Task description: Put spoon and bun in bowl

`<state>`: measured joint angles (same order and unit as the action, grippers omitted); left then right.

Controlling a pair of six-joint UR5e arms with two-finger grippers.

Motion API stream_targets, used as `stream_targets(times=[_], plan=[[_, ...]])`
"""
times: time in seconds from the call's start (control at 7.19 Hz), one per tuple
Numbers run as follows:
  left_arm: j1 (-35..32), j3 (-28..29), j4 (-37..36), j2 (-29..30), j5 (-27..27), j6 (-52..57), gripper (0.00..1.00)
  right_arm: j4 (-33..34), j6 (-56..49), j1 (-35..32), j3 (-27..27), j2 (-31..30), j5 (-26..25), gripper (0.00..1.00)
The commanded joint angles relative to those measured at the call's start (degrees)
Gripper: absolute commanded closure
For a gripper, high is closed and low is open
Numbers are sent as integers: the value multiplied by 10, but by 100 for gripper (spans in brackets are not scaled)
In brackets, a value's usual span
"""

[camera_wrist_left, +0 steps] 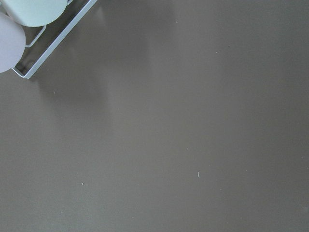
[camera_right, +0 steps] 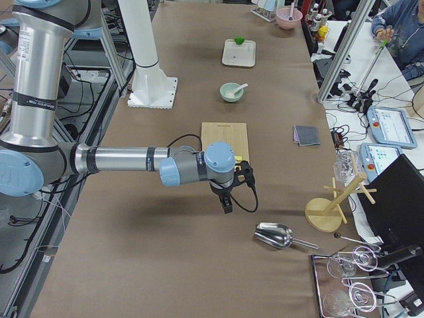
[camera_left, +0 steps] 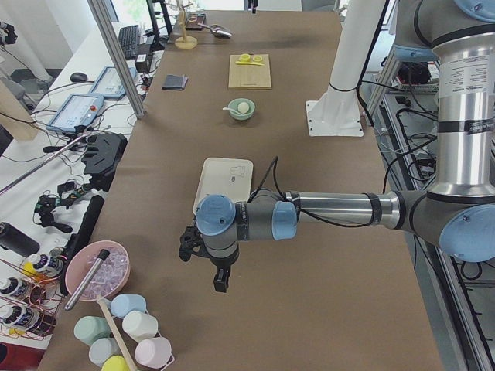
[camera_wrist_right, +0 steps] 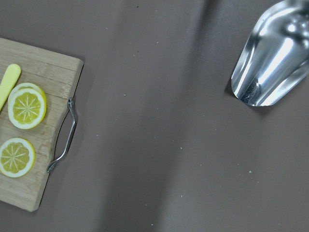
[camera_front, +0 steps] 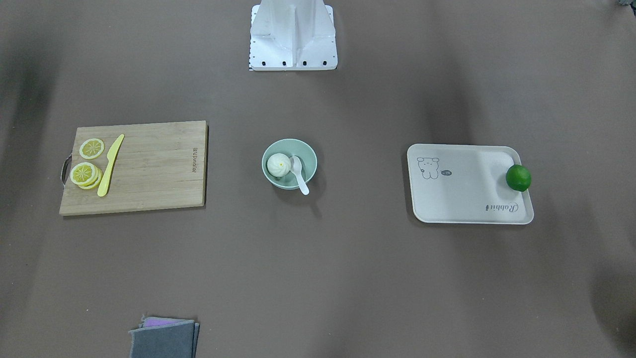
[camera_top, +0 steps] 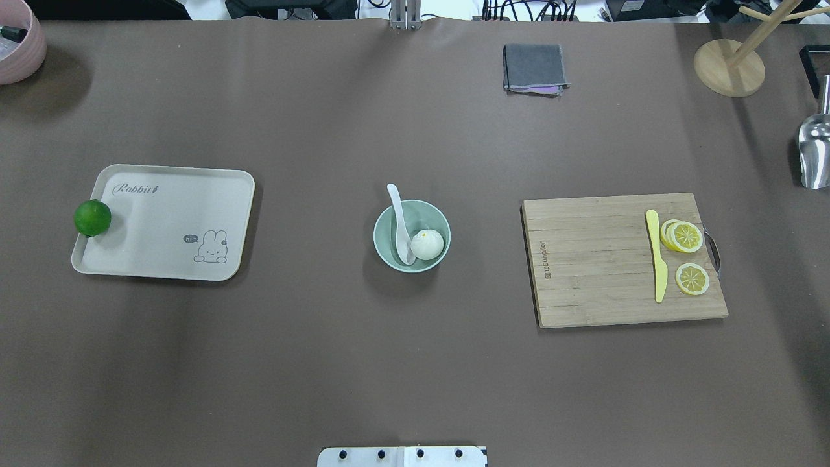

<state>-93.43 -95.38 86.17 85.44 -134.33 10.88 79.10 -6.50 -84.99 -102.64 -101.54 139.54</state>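
The pale mint-green bowl (camera_front: 289, 149) (camera_top: 389, 227) stands at the table's middle. The white bun (camera_front: 278, 165) (camera_top: 427, 244) sits inside it. The white spoon (camera_front: 299, 174) (camera_top: 400, 224) lies in the bowl beside the bun, with its handle sticking out over the rim. My left gripper (camera_left: 220, 284) hangs over bare table far from the bowl, past the tray, near the cups. My right gripper (camera_right: 227, 206) hangs past the cutting board near the metal scoop. Both show only in the side views, so I cannot tell whether they are open or shut.
A beige tray (camera_top: 162, 224) has a green lime (camera_top: 92, 218) at its edge. A wooden cutting board (camera_top: 603, 259) holds a yellow knife (camera_top: 657, 263) and lemon slices (camera_top: 684, 237). A grey cloth (camera_top: 534, 67), a metal scoop (camera_wrist_right: 270, 53), a wooden stand (camera_top: 729, 65) and a pink bowl (camera_top: 19, 48) lie at the edges.
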Motion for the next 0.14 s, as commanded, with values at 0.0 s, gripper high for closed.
stream_targets(times=[0.0], plan=[[0,-4,0,1,0,0,1,-1,0,0,-1,-1,0,0]])
